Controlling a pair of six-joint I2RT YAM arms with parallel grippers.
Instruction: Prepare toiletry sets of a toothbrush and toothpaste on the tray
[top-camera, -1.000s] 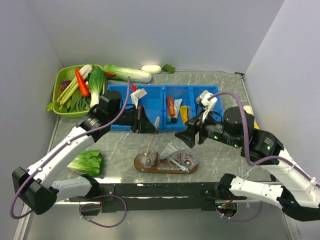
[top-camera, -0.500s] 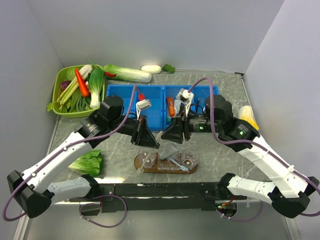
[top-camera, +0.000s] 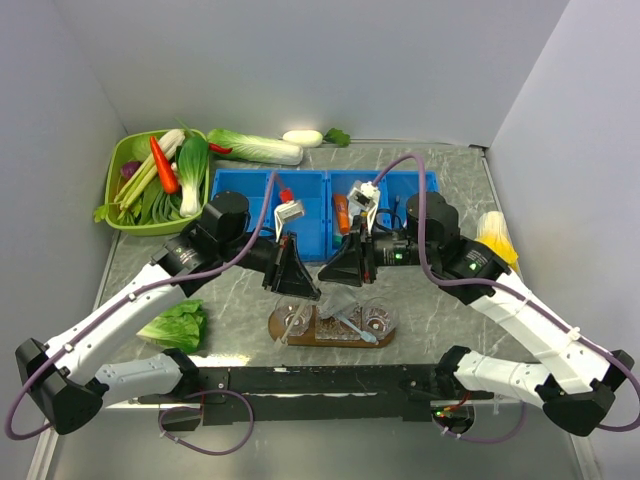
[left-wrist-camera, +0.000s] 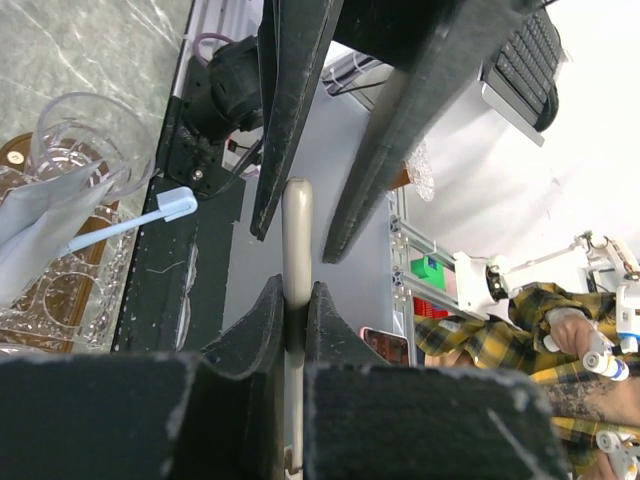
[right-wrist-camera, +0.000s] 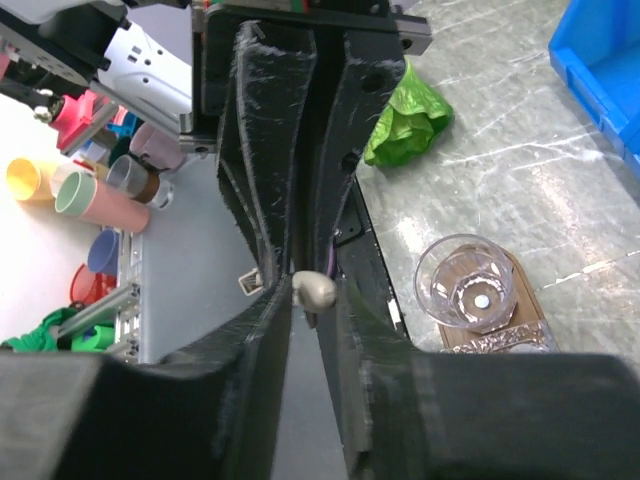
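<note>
The toothpaste, a silvery tube, rests mid-tray beside a pale blue toothbrush, flanked by two clear glasses. The tray lies on the tabletop, just in front of the blue bins. The left jaws, above the tray's left end, are clamped on a beige toothbrush handle. The right jaws, close beside them, are closing on a beige rounded tip (the rest of it is hidden).

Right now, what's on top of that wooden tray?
Clear glasses, a silvery toothpaste tube and a pale blue toothbrush. The tube covers only part of the tray's middle; a clear patterned glass dish shows beneath.
</note>
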